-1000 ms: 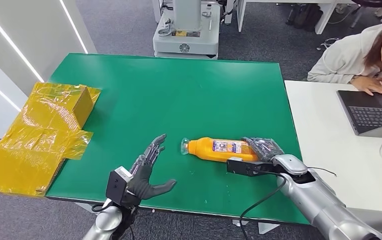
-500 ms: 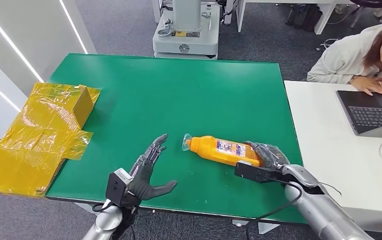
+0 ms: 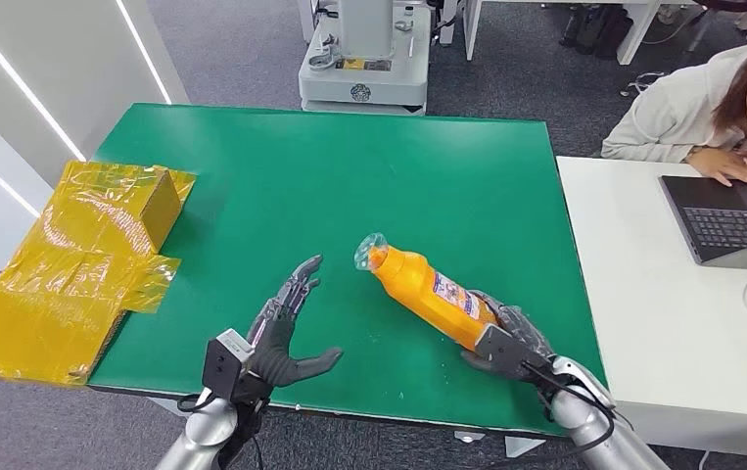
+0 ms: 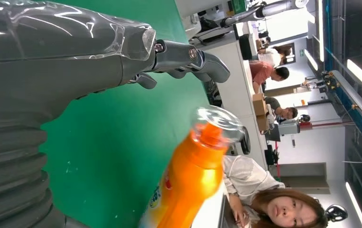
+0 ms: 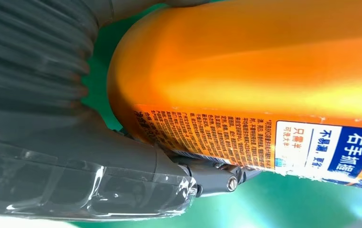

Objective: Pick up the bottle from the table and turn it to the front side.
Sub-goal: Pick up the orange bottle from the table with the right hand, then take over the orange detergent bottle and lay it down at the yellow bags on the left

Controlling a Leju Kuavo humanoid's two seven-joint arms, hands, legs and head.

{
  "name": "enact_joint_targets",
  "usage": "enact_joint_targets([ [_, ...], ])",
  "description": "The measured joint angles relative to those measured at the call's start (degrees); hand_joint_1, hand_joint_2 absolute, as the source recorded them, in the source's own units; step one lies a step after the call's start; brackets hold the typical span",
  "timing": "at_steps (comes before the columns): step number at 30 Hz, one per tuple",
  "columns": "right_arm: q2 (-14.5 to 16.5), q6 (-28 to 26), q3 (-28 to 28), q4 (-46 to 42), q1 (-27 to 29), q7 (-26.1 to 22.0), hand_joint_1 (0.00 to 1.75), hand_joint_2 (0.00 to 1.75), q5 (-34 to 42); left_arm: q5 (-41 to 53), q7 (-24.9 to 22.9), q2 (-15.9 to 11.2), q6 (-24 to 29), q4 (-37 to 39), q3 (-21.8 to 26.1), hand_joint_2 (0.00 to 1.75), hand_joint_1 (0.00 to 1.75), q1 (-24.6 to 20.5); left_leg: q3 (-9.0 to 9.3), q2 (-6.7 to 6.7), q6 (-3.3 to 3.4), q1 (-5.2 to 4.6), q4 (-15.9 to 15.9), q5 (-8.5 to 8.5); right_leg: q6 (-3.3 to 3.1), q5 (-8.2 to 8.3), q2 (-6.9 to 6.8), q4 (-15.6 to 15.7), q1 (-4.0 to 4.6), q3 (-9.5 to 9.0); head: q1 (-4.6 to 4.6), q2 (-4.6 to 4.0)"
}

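— Where is the orange plastic bottle with the clear cap [image 3: 426,291]?
— Above the green table [image 3: 350,186], tilted, cap up; the right hand [image 3: 508,343] clamps its base.
— And the left hand [image 3: 279,333]?
— Near the bottle, fingers spread, holding nothing. Yellow wrapped cardboard [image 3: 75,259] lies at the table's left edge.

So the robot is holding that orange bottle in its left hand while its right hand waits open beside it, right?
Not quite: the hands are swapped. In the head view the right hand grips the base of the orange bottle, and the left hand waits open beside it, fingers spread, above the green table.
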State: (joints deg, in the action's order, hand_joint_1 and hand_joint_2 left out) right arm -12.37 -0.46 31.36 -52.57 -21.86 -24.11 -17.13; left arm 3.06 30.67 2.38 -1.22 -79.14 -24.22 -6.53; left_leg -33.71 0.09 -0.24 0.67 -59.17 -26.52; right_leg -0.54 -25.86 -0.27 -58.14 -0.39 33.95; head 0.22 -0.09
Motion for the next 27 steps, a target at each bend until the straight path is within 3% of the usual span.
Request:
enact_joint_targets([
  [5,1.53,-1.69,-2.74,-4.22,2.96,-0.75,1.75,1.75,2.50,-0.85,-0.54,-0.36,-0.25,0.10,0.32,1.75,0.00,-2.07,-0.09,0.00,-0.02,0.00,0.01,0.02,0.00,0.00,0.01,-0.01,0.01,0.09,0.01,0.00],
  [9,5.13,-2.98,-5.27,-9.39,4.36,-3.35,1.75,1.75,4.57,-14.35,-9.41,-1.37,-13.40,3.15,1.49,1.75,0.00,-11.70,-0.22,0.01,-0.04,-0.02,-0.02,0.08,-0.05,0.06,0.02,-0.02,0.00,0.20,0.01,0.00],
  [13,7.63,-3.36,-4.26,-9.25,2.53,-2.63,1.75,1.75,3.19,-18.48,-13.81,-1.19,-16.53,4.87,1.46,1.75,0.00,-16.76,-0.23,0.03,-0.08,-0.01,-0.02,0.14,-0.08,0.08,0.03,-0.05,0.00,0.26,0.01,0.00],
  [19,11.06,-3.84,-2.00,-8.22,-0.32,-0.93,1.75,1.75,2.17,-23.52,-16.35,-0.08,-17.52,8.72,0.13,1.75,0.00,-24.25,-0.26,0.02,-0.07,-0.01,-0.01,0.17,-0.11,0.10,0.04,-0.09,0.01,0.32,0.00,0.00],
  [27,11.99,-5.07,-1.11,-5.80,-1.20,0.24,1.75,1.75,1.45,-25.78,-16.98,1.91,-16.23,11.99,-1.87,1.75,0.00,-28.15,-0.35,0.01,-0.07,-0.03,-0.03,0.17,-0.11,0.10,0.02,-0.05,0.00,0.35,0.01,0.00],
])
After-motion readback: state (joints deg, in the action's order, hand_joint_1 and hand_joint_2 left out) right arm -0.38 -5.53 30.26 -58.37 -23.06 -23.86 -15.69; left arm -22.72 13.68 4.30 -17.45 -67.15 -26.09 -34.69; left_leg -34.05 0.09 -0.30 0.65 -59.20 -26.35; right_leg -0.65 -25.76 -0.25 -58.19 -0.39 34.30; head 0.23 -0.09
